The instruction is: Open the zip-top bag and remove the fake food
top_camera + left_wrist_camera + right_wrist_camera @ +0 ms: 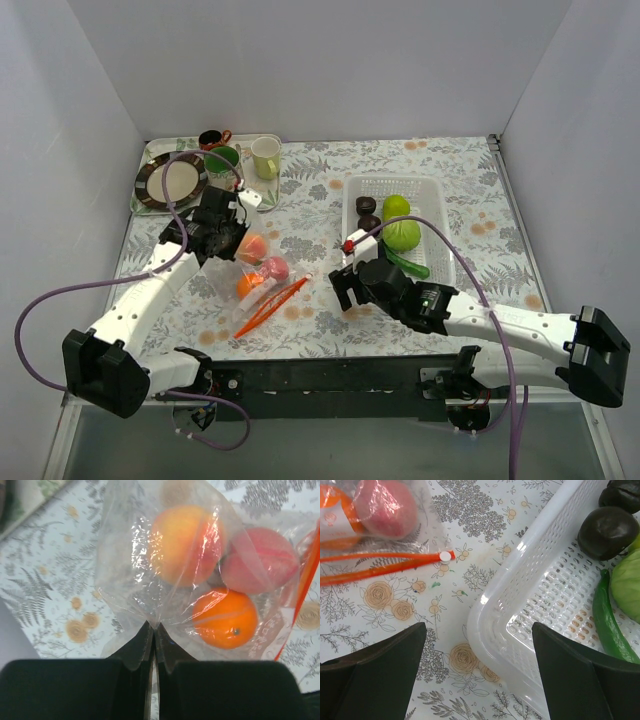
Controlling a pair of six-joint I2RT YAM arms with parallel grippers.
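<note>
Bag bottom sits clamped in the left gripper; the right gripper, spread apart, should enter the mouth squarely for the peach.

We can read no text, number or brand anywhere in these views. The nearest thing to lettering is on the zip-top bag. In the left wrist view, faint reddish print runs across the plastic at its lower corner, just beside the orange, but it is too blurred and crinkled for us to make out a single letter. In the right wrist view, a small reddish mark sits on a pale patch of the bag at the top left edge, and we cannot tell what it says.
</note>
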